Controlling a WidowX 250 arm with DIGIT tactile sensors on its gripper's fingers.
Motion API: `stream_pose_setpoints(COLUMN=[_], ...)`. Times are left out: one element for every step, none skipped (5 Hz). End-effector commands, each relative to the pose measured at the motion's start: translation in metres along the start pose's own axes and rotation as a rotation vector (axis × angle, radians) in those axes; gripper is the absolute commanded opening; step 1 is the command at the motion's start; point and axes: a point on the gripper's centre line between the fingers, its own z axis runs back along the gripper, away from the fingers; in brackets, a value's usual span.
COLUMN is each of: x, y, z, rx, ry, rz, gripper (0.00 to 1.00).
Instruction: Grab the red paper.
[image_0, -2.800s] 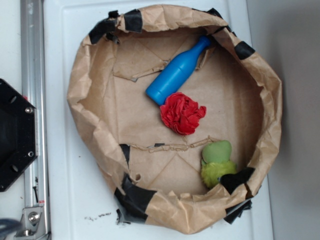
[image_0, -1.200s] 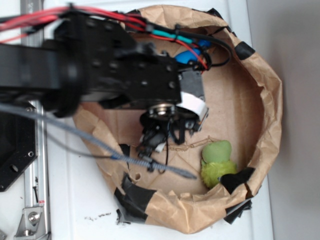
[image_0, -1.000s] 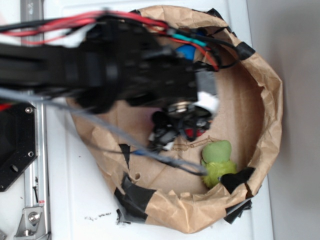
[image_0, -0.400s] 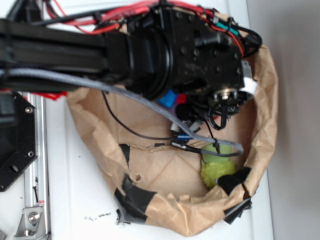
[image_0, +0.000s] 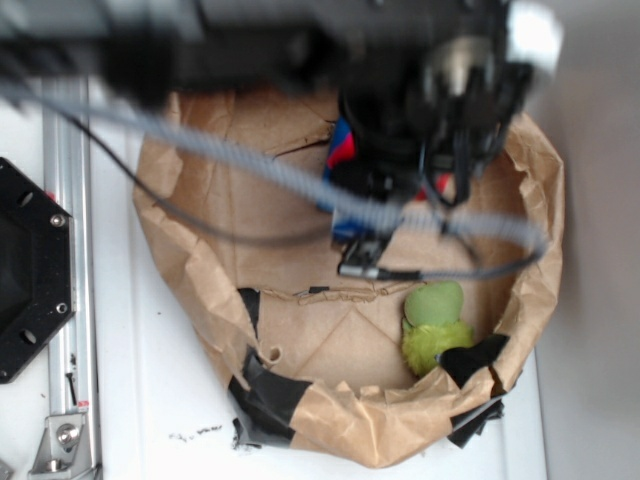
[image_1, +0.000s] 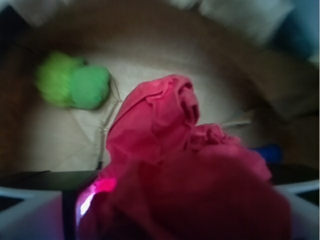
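Because the paper (image_1: 185, 165) fills our wrist view between the fingers (image_1: 175, 220), we judge them pinching it above the bag (image_0: 300, 300).

The red paper (image_1: 185, 165) is a crumpled, ruffled wad of bright red, filling the lower middle of the wrist view, close to the lens and blurred. It sits up off the brown paper bag's (image_0: 300, 300) floor. In the exterior view only small red slivers (image_0: 343, 147) show behind dark blurred hardware.

The red paper (image_1: 170, 150) looks matt and creased, the green toy (image_0: 436, 335) fuzzy, the brown-paper basket (image_0: 200, 270) crinkled.
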Motion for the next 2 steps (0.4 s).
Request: stream_pose_setpoints(x=[-0.0194,-0.0203], y=[0.0024,0.0006], z=[0.0735,0.0741], rx=[-0.122,-0.09], ry=[-0.077,-0.104], rz=[0.4,0.456], gripper=[0.0,0.0])
